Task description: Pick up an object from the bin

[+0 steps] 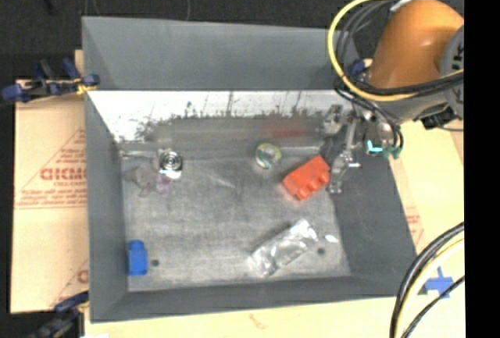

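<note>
Because the arm reaches in over the right wall of the bin, its pincer hangs low at the right side of the floor, just beside the right edge of an orange-red block. I cannot tell if the two are touching, and I cannot tell if the pincer is spread or pressed together, since the wrist parts above hide much of it. Nothing can be seen pinched in it.

I judge the orange-red block to be the most probable thing to pick, because it is the nearest. It lies flat and a little turned, with one corner toward the back wall, so the pincer would probably need to come more over its middle before it closes. A glass ball rests near the block on its left, close enough that a push on the block could roll it away.

The other things lie apart from this spot and should not disturb the grasp: a clear plastic bag crumpled near the front, a silvery round thing at the left, and a small blue block in the front left corner. The bag looks soft and slippery and would be a harder choice.
</note>
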You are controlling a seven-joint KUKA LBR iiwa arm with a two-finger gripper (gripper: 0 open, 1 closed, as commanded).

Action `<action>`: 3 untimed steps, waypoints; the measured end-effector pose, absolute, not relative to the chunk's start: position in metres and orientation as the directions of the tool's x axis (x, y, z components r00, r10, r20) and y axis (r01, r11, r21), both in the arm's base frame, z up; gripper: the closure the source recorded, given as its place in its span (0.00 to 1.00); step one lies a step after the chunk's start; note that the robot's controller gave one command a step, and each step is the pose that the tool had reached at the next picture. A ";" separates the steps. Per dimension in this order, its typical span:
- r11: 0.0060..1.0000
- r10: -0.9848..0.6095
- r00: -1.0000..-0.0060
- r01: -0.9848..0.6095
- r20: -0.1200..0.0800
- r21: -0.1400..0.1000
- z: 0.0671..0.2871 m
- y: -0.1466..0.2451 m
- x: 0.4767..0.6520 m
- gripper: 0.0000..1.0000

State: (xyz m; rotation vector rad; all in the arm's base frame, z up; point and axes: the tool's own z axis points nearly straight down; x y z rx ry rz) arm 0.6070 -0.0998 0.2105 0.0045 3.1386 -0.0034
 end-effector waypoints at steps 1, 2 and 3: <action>0.970 -0.243 -0.970 -0.243 -0.012 -0.005 0.074 -0.106 0.623 0.00; 0.970 -0.244 -0.969 -0.244 -0.019 -0.008 0.077 -0.106 0.625 1.00; 0.954 -0.301 -0.954 -0.301 -0.012 -0.008 0.209 -0.109 0.636 1.00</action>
